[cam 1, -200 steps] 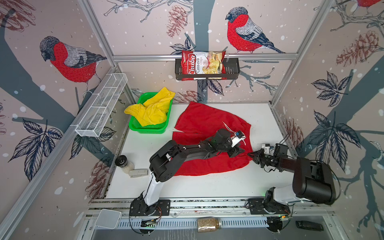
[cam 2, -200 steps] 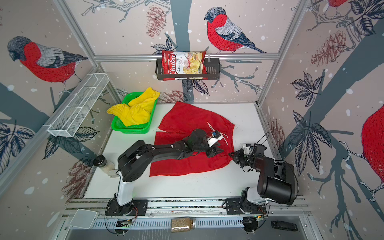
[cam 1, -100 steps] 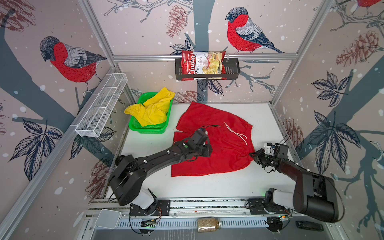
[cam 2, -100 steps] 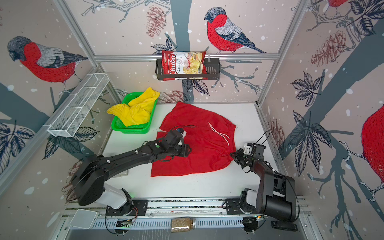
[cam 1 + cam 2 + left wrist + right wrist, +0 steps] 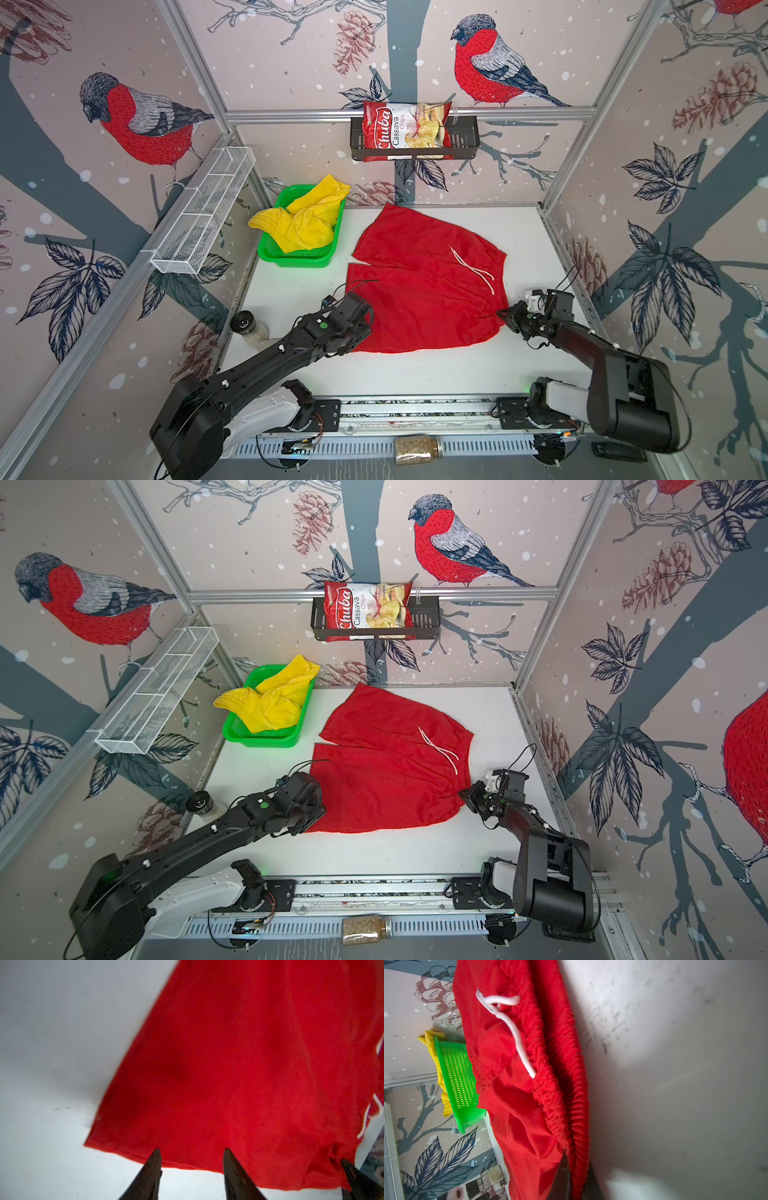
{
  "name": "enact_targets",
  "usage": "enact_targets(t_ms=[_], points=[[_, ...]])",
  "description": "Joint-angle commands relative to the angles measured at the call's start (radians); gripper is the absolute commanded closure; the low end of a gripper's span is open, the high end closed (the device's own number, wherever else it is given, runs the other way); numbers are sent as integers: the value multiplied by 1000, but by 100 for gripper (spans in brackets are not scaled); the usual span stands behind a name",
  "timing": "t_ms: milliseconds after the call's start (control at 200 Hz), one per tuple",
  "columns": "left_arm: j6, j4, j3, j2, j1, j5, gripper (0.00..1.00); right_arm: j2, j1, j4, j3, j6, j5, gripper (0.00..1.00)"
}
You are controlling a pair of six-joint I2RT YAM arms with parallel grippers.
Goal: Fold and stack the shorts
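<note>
Where right claw (image 5: 577, 1160) clamps, red shorts (image 5: 419, 291) seem pinched.

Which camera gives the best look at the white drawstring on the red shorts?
The right wrist view: the drawstring is close up, leaving the gathered waistband of the red shorts. In both top views it is small, just thin pale lines. The left wrist view catches only bits at its edge.
</note>
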Motion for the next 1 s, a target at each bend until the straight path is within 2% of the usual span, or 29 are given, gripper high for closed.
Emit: enact_targets(t_ms=[0, 90, 280, 820, 951, 996], points=[[-128, -75, -47, -52, 61, -2, 52, -7, 3, -5, -1, 3, 16, 90], [-162, -89, -86, -92, 118, 34, 52, -6, 3, -8, -3, -1, 12, 90], [-194, -59, -146, -142, 157, 67, 52, -14, 3, -1, -14, 7, 15, 90], [-197, 94, -181, -53, 205, 156, 54, -13, 5, -8, -26, 3, 12, 90], [-213, 118, -185, -39, 215, 156, 62, -19, 6, -9, -28, 7, 14, 90], [-214, 122, -181, -33, 219, 154, 68, -23, 6, -13, -29, 5, 18, 90]])
